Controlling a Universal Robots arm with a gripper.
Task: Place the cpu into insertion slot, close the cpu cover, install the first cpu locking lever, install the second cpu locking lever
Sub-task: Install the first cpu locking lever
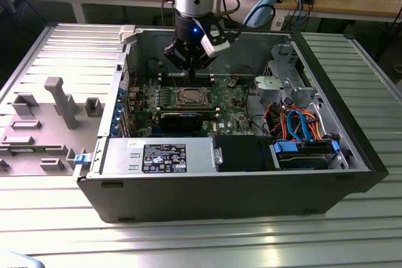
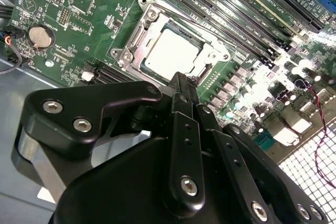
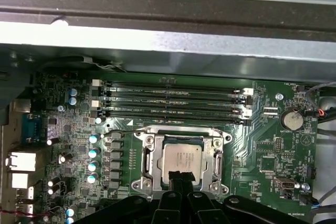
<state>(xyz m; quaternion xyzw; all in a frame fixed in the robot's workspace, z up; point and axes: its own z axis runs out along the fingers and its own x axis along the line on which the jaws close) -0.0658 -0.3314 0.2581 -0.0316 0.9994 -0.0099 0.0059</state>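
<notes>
- Inside the open computer case (image 1: 220,192) on the counter (image 1: 188,243), the cpu (image 3: 184,158) lies flat in the insertion slot (image 3: 227,139) of the green motherboard (image 3: 262,150), its metal top facing up.
- The cpu cover (image 3: 152,153) is down, and its frame rings the chip on all sides in both wrist views.
- I cannot tell how the locking levers are set.
- The hand (image 3: 177,174) hangs over the socket's edge. Its fingers are closed together to a narrow tip, with nothing between them.
- In the first wrist view, the long black memory slots (image 3: 168,103) run just beside the socket.
- In the exterior view, the arm comes down into the case from above.
</notes>
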